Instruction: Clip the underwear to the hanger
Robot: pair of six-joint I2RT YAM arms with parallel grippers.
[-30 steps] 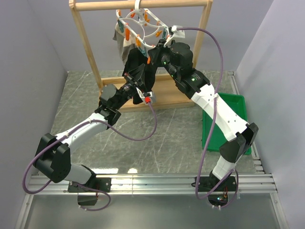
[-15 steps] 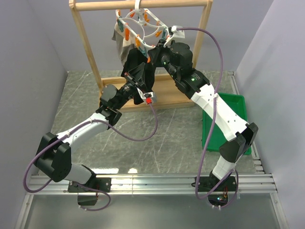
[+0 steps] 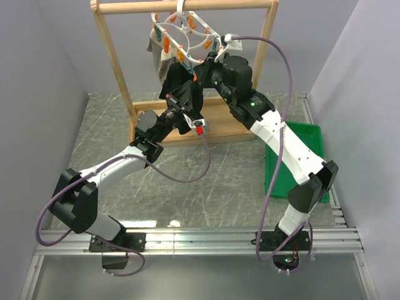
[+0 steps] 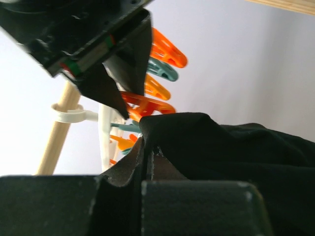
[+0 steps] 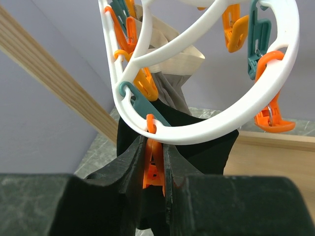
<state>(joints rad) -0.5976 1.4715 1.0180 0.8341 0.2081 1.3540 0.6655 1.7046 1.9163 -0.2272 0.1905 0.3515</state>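
1. Hanging from a wooden rack (image 3: pixel 114 69) at the back of the table, the white hanger (image 5: pixel 206 130) carries orange and teal pegs and a beige garment (image 3: pixel 156 47).
2. The black underwear (image 4: pixel 231 157) is held up just below the hanger's frame. One edge is pinched between the pressed-together fingers of the left gripper (image 4: pixel 146 152).
3. The right gripper (image 5: pixel 154 147) squeezes an orange peg (image 5: pixel 152 174) under the frame, with the black fabric right behind it.
4. The table (image 3: pixel 206 175) has a grey-green marbled surface, and a green tray (image 3: pixel 303 147) sits at its right edge.
5. Pale lilac walls enclose the left, back and right sides.
6. Metal rails (image 3: pixel 200 240) run along the near edge.
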